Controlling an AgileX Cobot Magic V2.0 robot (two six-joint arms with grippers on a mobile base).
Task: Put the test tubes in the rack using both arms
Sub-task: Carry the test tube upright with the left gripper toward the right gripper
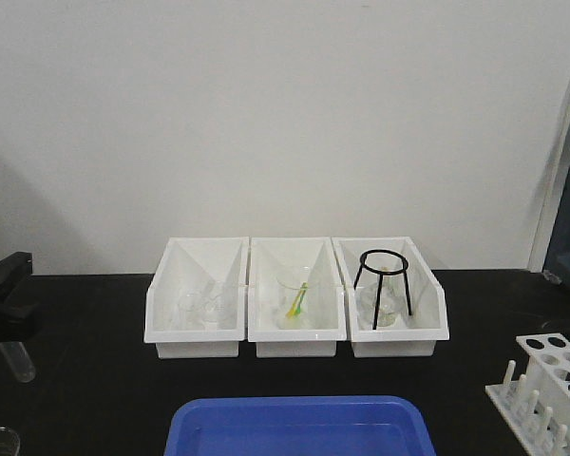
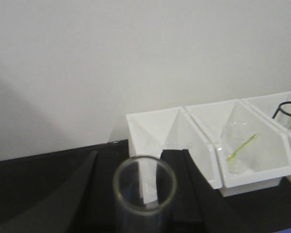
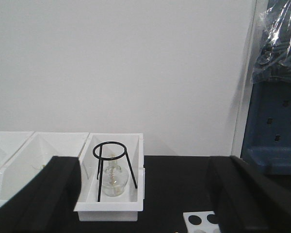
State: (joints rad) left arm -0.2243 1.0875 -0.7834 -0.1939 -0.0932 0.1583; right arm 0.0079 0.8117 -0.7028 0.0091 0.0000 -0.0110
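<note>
Above black tabletop (image 1: 95,380), left gripper (image 1: 5,323) clamps a test tube (image 1: 17,363) near-vertical, rounded end down; right gripper (image 3: 148,194) gapes open.

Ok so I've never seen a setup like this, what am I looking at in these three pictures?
It is a two-armed robot at a black table. One picture looks at the table from the front; the other two come from cameras on each wrist. On the table stand three white bins, a blue tray and a white rack. The left claw holds a glass test tube. The right claw is open and empty.
</note>
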